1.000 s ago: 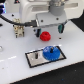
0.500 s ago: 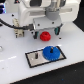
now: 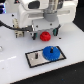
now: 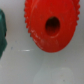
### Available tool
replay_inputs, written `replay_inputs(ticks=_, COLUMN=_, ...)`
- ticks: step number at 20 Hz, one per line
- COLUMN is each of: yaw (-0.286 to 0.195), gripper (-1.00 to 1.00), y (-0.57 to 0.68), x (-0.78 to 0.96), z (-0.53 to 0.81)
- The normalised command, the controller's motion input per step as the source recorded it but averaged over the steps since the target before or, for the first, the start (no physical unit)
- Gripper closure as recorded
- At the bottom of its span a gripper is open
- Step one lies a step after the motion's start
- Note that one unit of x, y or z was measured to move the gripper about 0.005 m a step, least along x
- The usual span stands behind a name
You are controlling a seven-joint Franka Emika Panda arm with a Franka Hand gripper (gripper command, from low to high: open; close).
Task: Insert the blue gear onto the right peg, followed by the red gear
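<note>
Blue gear [image 3: 51,52] sits on the plate [image 3: 34,58] | red gear [image 3: 45,36] beneath our gripper [image 3: 48,31] | we cannot tell the jaws' state

Even, bright overhead lighting; both views coarse and soft. The white table [image 3: 15,60] is nearly overexposed. In the wrist view the red gear [image 4: 50,25] is blurred at its toothed rim.

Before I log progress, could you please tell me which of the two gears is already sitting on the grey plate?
The blue gear, the wider one, lies on the black-framed grey plate. The smaller red gear is off the plate, on the white table beneath the claw.
</note>
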Motion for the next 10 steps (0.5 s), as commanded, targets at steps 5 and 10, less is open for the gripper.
replay_inputs(ticks=5, yaw=0.0, gripper=1.0, y=0.0, x=0.01, z=0.02)
replay_inputs(ticks=10, yaw=0.0, gripper=1.0, y=0.02, x=0.01, z=0.02)
